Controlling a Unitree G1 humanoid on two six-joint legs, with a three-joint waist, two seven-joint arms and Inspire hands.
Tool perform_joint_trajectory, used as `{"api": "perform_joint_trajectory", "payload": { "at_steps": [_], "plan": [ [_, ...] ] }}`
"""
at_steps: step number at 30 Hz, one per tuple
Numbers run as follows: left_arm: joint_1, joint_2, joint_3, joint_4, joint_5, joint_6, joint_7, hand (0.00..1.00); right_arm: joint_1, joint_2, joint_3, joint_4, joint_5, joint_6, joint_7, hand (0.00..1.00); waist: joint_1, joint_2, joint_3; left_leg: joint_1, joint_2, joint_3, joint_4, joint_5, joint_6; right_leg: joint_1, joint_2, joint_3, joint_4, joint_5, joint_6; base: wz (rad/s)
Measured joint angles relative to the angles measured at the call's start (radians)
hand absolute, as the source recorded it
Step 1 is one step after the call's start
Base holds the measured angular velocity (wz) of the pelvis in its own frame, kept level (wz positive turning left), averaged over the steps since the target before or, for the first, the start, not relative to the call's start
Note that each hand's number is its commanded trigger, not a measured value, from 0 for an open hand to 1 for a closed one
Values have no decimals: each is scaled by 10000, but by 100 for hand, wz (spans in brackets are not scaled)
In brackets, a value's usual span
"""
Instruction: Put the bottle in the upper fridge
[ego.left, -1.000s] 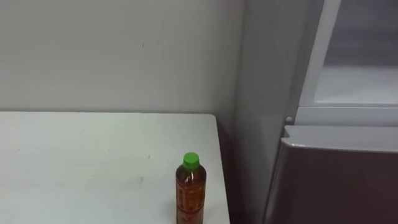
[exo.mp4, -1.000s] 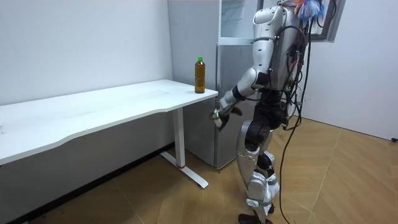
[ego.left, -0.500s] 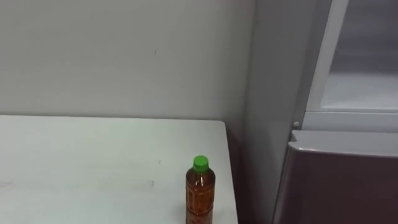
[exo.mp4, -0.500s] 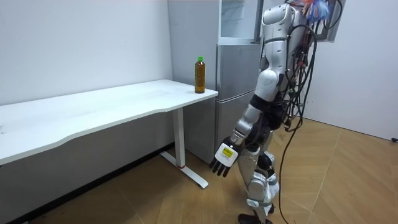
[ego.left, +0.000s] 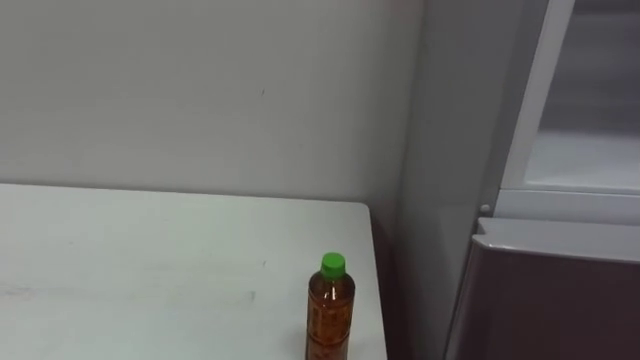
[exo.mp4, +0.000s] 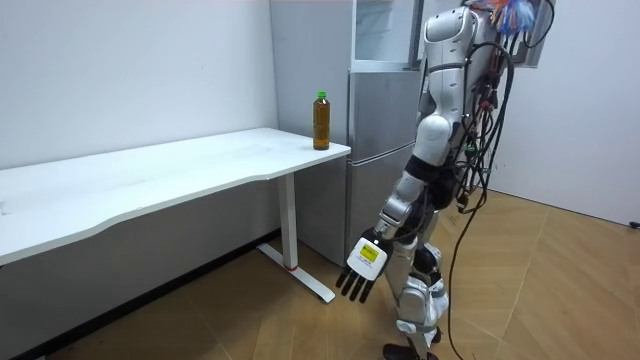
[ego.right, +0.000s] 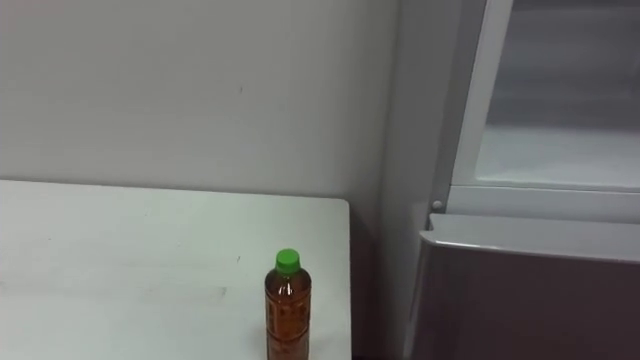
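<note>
An amber bottle (ego.left: 330, 312) with a green cap stands upright near the right front corner of the white table (ego.left: 150, 270), also seen in the room view (exo.mp4: 321, 120). To its right is the fridge (exo.mp4: 378, 110); its upper compartment (ego.left: 590, 150) shows a pale interior behind a white frame, above the closed grey lower door (ego.left: 550, 295). I stand in front of the fridge, next to the table's end. My left hand (exo.mp4: 362, 268) hangs low beside my leg, fingers straight and holding nothing, well below and away from the bottle.
The long white table (exo.mp4: 180, 170) runs along the wall toward the room view's left, on a white leg (exo.mp4: 290, 225). A narrow gap separates the table's end from the fridge side (ego.left: 440, 180). Wooden floor (exo.mp4: 560, 290) lies open behind me.
My left arm has dropped from waist height to hang straight down, the hand staying open. The eye view has shifted slightly; the bottle itself has not moved.
</note>
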Motion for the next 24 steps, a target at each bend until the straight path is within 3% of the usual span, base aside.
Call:
{"api": "perform_joint_trajectory", "payload": {
  "at_steps": [9,15,24],
  "plan": [
    [-173,-56,-177,4,-3,6,213,0,21,36,-7,41,24,-137,-3,0,-73,7,-11,-3,7,-6,-119,1,-2,-10,44,-2,-39,36,5,0],
    [-93,-24,-151,12,-45,2,212,0,58,34,20,-55,743,13,164,0,24,-46,-22,16,13,-3,-141,2,-4,-28,44,29,120,34,4,-2],
    [246,36,46,15,356,-60,215,0,315,25,5,-2068,625,179,342,0,65,-81,-8,133,7,3,-106,-2,-2,-21,67,299,186,38,-10,-2]
  ]
}}
